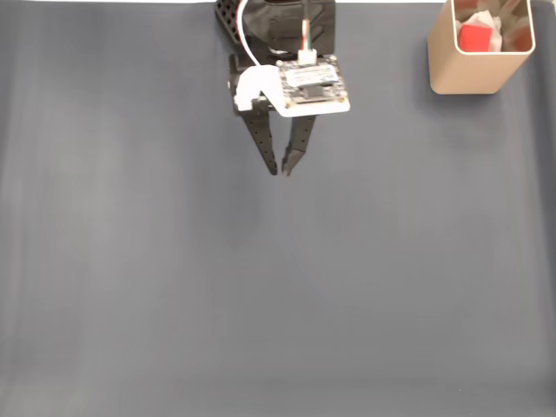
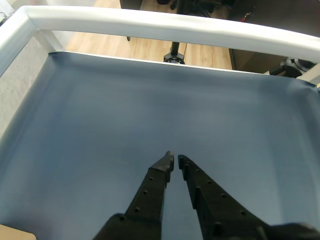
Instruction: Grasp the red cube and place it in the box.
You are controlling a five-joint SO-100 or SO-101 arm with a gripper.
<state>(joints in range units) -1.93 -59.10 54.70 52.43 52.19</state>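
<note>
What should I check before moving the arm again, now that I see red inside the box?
1. Red cube inside the box: ok, it lies within the walls in the fixed view.
2. Pincer empty: ok, tips nearly together with nothing between them in the wrist view.
3. Pincer clear of the box: ok, it sits well to the left in the fixed view.
4. Box upright on the grey mat: ok.
5. Other pale and red pieces in the box: cannot tell what they are.

Bright red cube (image 1: 473, 37), beige box (image 1: 465, 74), black pincer (image 1: 281, 168), plain slate-blue mat (image 1: 261, 295), white rail (image 2: 150, 22)
</note>
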